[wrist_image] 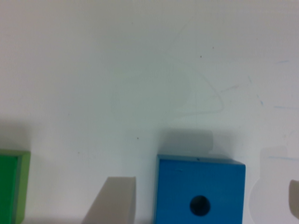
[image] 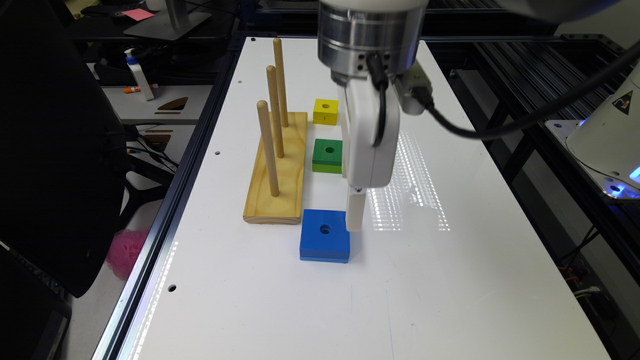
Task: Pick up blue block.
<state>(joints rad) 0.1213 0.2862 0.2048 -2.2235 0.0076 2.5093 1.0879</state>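
The blue block (image: 324,235), flat and square with a round centre hole, lies on the white table near the front end of the wooden peg base. My white gripper (image: 354,220) hangs low at the block's edge on the exterior view's right. In the wrist view the blue block (wrist_image: 201,186) sits between my two fingers, and my gripper (wrist_image: 204,200) is open. One pale finger (wrist_image: 114,200) stands a small gap off one side of the block. The other fingertip (wrist_image: 294,196) shows at the frame edge, farther from the block.
A wooden base with three upright pegs (image: 277,170) stands beside the blocks. A green block (image: 327,155) (wrist_image: 11,186) and a smaller yellow block (image: 325,111) lie in a row beyond the blue one. The table edge (image: 150,280) runs along the exterior view's left.
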